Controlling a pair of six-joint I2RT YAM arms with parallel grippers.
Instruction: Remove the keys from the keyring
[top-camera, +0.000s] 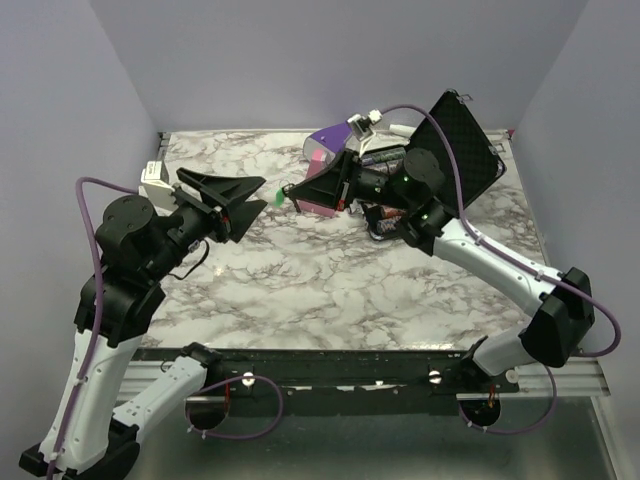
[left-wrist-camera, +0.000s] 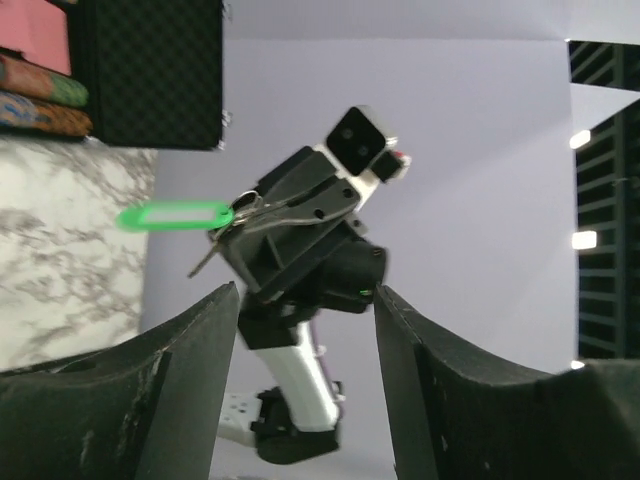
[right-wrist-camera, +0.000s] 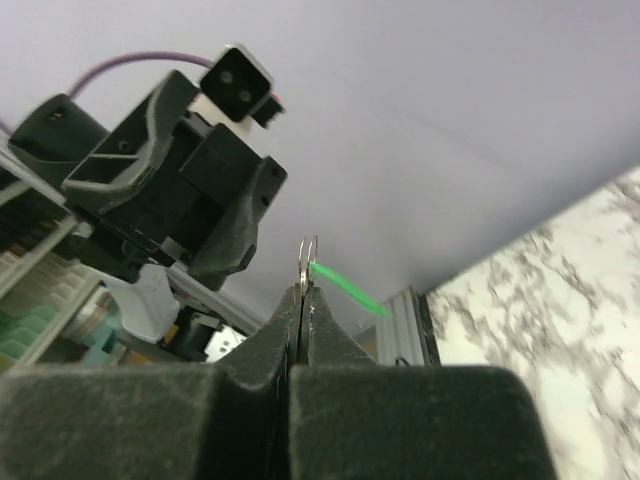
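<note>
My right gripper (top-camera: 291, 192) is raised above the marble table and shut on the keyring (right-wrist-camera: 308, 258), a thin metal ring standing edge-on out of its fingertips (right-wrist-camera: 318, 305). A bright green plastic piece (top-camera: 276, 198) hangs from the ring toward my left gripper. In the left wrist view the green piece (left-wrist-camera: 175, 216) sticks out left of the ring (left-wrist-camera: 246, 206), and a thin silvery key blade (left-wrist-camera: 204, 262) points down-left. My left gripper (top-camera: 262, 194) is open wide and empty, its tips facing the right gripper a short way from the green piece. Its fingers (left-wrist-camera: 200, 350) frame the right gripper.
A purple-and-pink wedge-shaped object (top-camera: 325, 148) sits at the back behind the right gripper. An open black case (top-camera: 462, 148) stands at the back right, with small items (top-camera: 385, 218) below the right wrist. A white block (top-camera: 154, 175) sits on the left wrist.
</note>
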